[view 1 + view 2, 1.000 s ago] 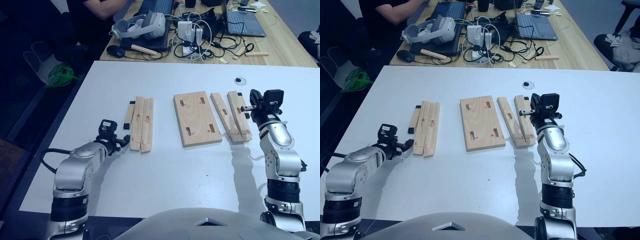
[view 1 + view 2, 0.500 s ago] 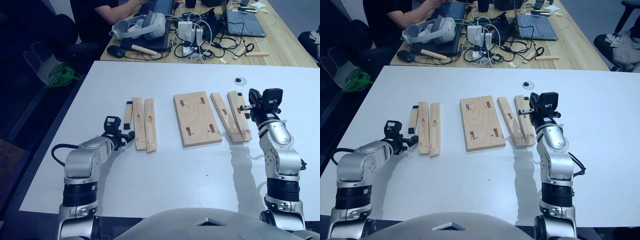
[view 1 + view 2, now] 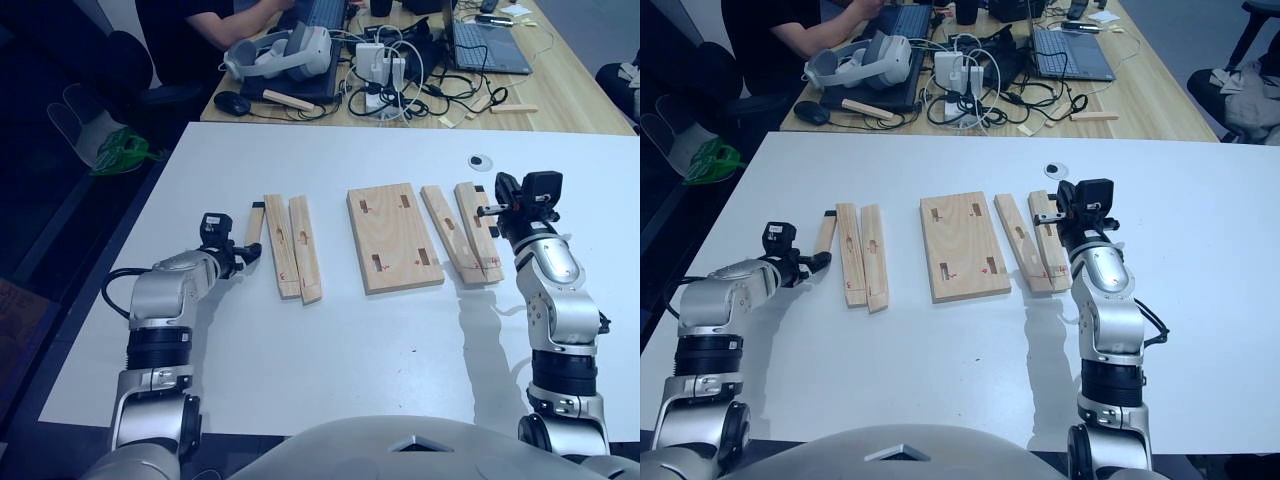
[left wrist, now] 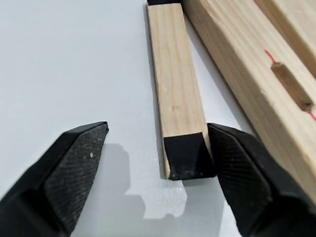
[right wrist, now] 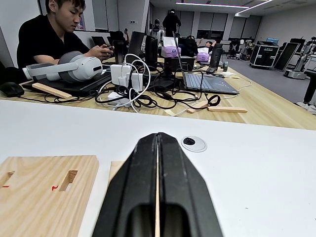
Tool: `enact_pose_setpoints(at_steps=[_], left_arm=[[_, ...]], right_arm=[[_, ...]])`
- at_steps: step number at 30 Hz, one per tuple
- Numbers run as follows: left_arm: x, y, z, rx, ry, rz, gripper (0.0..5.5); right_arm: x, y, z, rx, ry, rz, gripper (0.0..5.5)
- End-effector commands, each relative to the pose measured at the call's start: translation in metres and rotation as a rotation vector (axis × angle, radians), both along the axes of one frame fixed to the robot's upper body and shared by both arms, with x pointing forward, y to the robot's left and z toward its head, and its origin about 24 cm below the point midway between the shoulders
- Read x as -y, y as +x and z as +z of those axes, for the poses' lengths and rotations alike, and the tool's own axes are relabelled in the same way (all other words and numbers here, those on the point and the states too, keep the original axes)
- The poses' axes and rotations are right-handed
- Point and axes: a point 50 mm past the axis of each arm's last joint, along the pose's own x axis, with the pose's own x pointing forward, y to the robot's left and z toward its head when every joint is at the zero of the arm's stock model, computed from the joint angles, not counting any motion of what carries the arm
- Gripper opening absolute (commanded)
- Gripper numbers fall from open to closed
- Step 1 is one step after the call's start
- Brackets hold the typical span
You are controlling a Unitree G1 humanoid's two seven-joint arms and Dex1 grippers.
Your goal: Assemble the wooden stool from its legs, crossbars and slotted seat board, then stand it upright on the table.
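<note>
The white worktop (image 3: 400,330) carried the stool in pieces, all lying flat and none yet joined. We counted one seat board (image 3: 393,236) with four slots, a left pair of legs (image 3: 281,245) and a right pair of legs (image 3: 478,232) on either side of it, and one short black-tipped crossbar (image 4: 175,84) just beside the left pair. Whether a second crossbar lay among the right pair we could not tell. The left pincer (image 4: 158,129) stood apart, astride the crossbar's near end, one finger close against the black tip. The right pincer (image 5: 157,153) was pressed together above the right pair, holding nothing. We judged that picking up the crossbar was the step in hand. It called for reaching a little farther along the wood, closing squarely, and lifting level without nudging the neighbouring leg.
</note>
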Motion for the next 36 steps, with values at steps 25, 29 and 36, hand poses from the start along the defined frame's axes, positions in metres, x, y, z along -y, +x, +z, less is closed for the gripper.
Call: enact_pose_setpoints(at_steps=[25,29,36], left_arm=[[-0.006,0.010,0.019,0.194,-0.152,0.040,1.31],[-0.007,0.035,0.067,0.509,-0.122,0.025,1.31],[0.054,0.043,0.134,0.943,-0.074,-0.376,1.31]], right_arm=[[0.022,0.016,0.012,0.022,0.163,-0.086,0.00],[0.003,0.028,0.036,0.075,0.220,0.088,0.49],[-0.056,0.022,0.113,0.180,0.552,0.637,1.77]])
